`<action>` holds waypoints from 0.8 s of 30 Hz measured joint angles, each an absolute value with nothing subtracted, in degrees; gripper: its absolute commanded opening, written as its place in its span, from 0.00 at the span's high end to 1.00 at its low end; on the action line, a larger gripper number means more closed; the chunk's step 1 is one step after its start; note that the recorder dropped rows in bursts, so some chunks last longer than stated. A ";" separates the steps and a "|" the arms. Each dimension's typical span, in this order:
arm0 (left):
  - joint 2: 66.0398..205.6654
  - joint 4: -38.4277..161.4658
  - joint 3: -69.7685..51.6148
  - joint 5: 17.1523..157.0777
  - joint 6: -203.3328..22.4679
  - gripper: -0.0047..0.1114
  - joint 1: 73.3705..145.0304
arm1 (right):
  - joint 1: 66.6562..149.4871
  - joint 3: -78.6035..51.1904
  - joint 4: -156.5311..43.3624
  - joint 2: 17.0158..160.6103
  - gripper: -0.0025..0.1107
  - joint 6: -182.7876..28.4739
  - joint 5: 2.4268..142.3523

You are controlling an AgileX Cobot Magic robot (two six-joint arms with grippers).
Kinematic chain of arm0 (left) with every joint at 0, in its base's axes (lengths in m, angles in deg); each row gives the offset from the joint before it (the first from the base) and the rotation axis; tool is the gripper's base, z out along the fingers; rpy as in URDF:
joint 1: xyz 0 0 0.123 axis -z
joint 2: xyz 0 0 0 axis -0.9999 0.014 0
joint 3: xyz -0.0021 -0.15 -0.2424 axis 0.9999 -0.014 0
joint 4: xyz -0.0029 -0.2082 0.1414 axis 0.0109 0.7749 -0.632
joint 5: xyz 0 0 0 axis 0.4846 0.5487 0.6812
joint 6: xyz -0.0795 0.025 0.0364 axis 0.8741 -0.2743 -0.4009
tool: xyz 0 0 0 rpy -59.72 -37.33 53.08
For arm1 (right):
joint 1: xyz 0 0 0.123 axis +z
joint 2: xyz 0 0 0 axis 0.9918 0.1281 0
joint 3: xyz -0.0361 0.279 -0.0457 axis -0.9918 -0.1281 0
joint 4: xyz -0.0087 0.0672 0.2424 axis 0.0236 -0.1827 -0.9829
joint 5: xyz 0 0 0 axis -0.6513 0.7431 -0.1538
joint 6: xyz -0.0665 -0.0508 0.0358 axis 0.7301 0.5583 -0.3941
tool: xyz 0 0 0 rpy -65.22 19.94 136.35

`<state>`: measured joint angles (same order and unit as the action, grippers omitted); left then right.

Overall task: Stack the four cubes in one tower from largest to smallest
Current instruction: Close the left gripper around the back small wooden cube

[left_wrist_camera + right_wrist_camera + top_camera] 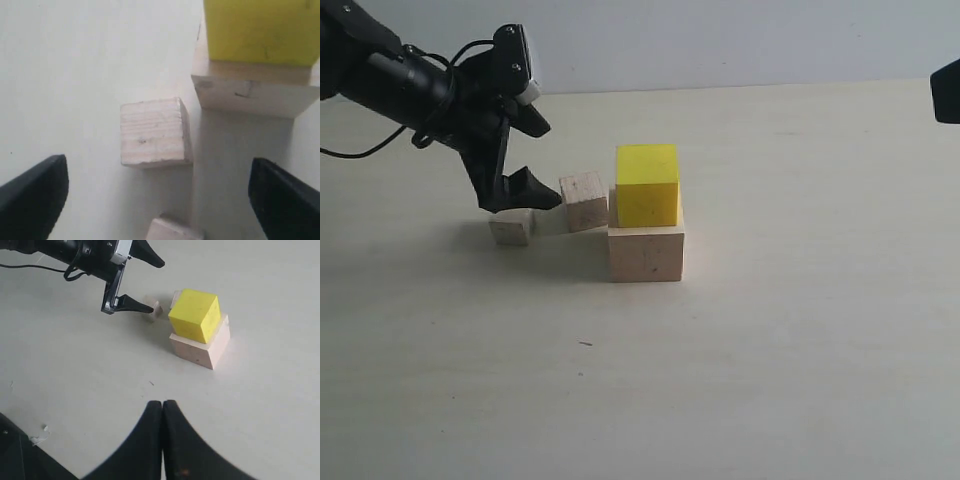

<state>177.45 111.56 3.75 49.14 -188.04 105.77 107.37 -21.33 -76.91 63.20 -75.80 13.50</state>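
The bright yellow cube sits on the large bare-wood cube, forming a two-cube tower. Left of it on the table stand a small wood cube and, farther left, the smallest wood cube. My left gripper hangs open just above those two, holding nothing. In the left wrist view the small cube lies ahead between the spread fingers, and the smallest cube peeks in at the frame edge. My right gripper is shut and empty, well back from the tower.
A pale tabletop lies all around the cubes. A dark part of the right arm shows at the exterior view's right edge. The left arm and its cable reach in from the upper left.
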 measured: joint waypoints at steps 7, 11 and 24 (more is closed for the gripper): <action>180.63 117.99 3.75 49.80 -195.66 0.16 105.77 | 107.37 -21.33 -76.91 63.20 0.98 -75.91 13.50; 181.69 122.74 3.75 50.76 -200.72 0.16 105.77 | 107.37 -21.33 -76.91 63.20 0.98 -76.20 13.50; 186.12 128.35 3.75 54.21 -203.54 0.16 105.77 | 107.37 -21.33 -76.91 63.20 0.98 -77.40 13.50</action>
<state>186.12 128.35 3.75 54.21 -203.54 105.77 107.37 -21.33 -76.91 63.20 -77.40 13.50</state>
